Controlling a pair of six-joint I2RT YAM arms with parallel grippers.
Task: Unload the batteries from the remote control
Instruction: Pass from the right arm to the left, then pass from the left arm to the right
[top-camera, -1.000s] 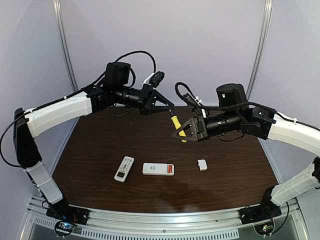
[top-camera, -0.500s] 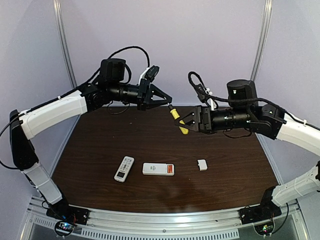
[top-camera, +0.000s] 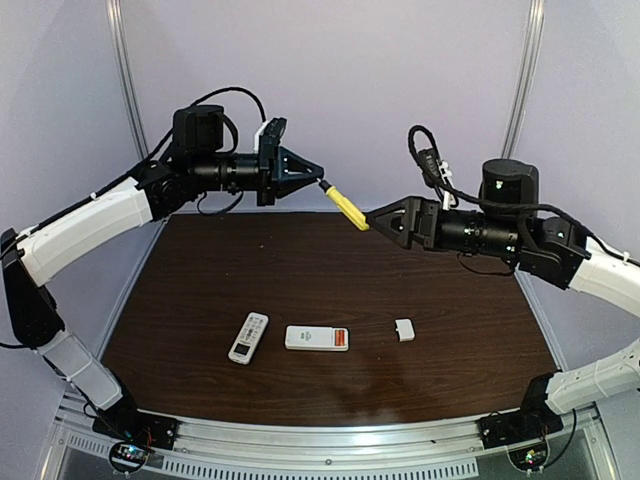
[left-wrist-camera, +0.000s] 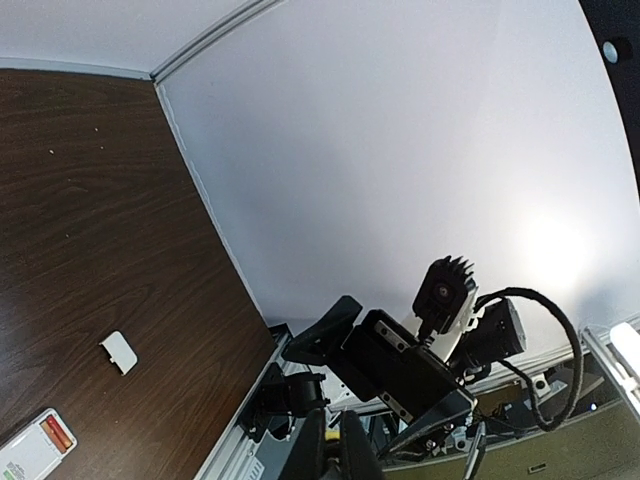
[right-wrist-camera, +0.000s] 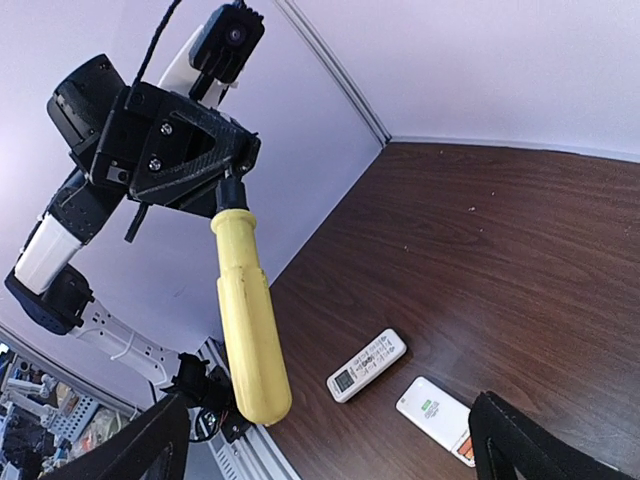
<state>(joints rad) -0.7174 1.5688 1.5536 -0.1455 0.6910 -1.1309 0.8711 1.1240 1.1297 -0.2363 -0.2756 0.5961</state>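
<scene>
Two white remote controls lie on the table: one face up (top-camera: 249, 338), the other (top-camera: 317, 338) face down with orange-red batteries (top-camera: 341, 339) showing in its open bay. High above the table, my left gripper (top-camera: 319, 182) is shut on the metal shaft of a yellow-handled screwdriver (top-camera: 345, 208). My right gripper (top-camera: 383, 217) is open, just right of the handle's end and not touching it. In the right wrist view the handle (right-wrist-camera: 248, 320) hangs between my spread fingers (right-wrist-camera: 140, 450), with the batteries (right-wrist-camera: 466, 448) far below.
A small white battery cover (top-camera: 404, 330) lies right of the remotes. The dark wooden table (top-camera: 450, 300) has purple walls at the back and sides and a metal rail (top-camera: 320, 445) along the near edge.
My right gripper has opened, let go of the yellow handle and drawn back to the right. My left arm has pulled up and left with the screwdriver in its grip.
</scene>
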